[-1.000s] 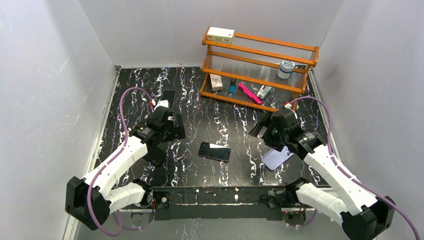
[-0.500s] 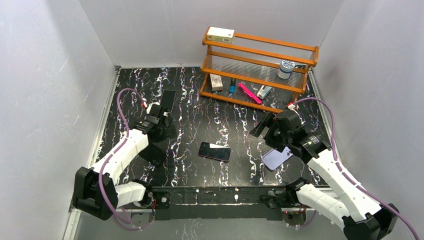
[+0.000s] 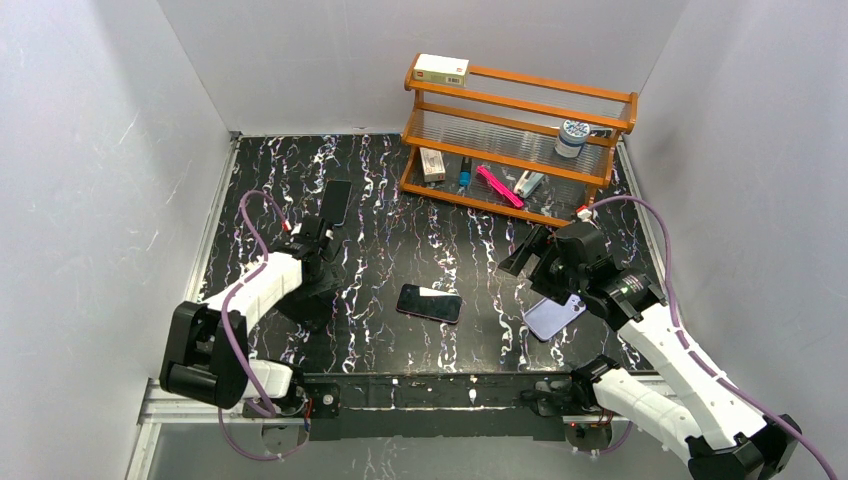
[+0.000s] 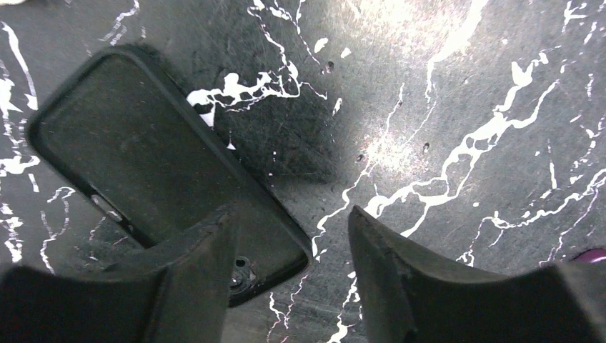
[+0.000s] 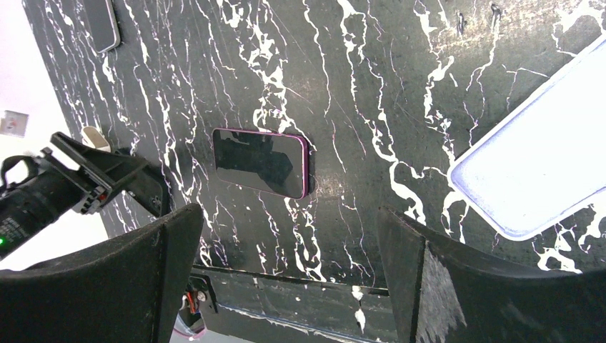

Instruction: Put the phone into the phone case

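Observation:
The phone (image 3: pixel 430 302), black glass with a pink edge, lies flat at the middle of the table; it also shows in the right wrist view (image 5: pixel 261 162). The lavender phone case (image 3: pixel 553 317) lies to its right, partly under my right arm, and shows at the right edge of the right wrist view (image 5: pixel 536 179). My right gripper (image 3: pixel 530 268) hangs open and empty above the table between phone and case (image 5: pixel 286 214). My left gripper (image 3: pixel 322 240) is open and empty, low over the table at the left (image 4: pixel 293 221).
A second black phone-shaped slab (image 3: pixel 337 200) lies at the back left; in the left wrist view (image 4: pixel 143 157) my left finger overlaps the near end of a black phone case at the front left. An orange rack (image 3: pixel 515 130) with small items stands at the back right. Grey walls enclose the table.
My left arm has folded back toward the left and its gripper has moved down toward the black phone case at the front left. The right arm has barely shifted. Phone and case have not moved.

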`<control>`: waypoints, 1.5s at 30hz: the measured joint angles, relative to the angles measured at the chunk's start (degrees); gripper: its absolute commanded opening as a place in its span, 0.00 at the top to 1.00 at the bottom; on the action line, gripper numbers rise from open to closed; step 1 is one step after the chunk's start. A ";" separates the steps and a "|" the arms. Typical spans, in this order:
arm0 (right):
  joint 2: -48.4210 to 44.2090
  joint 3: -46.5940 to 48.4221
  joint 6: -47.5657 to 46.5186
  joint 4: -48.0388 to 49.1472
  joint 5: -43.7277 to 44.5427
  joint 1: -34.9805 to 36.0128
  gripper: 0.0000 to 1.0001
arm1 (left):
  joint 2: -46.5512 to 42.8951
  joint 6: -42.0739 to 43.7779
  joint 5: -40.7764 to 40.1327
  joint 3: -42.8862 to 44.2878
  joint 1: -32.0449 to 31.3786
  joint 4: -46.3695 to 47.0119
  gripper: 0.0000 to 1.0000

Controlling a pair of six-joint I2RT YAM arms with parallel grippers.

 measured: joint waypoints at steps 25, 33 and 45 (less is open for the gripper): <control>-0.28 0.02 0.07 -3.78 0.48 0.00 0.01 | 0.17 -4.87 5.27 -2.67 0.11 1.68 0.88; 0.33 0.00 0.09 -5.40 0.48 0.00 0.02 | -0.76 -10.49 9.31 -4.15 0.11 4.13 1.00; -2.27 0.00 0.33 -6.34 0.48 0.00 0.02 | -4.28 -30.08 13.46 -7.96 0.15 10.62 1.00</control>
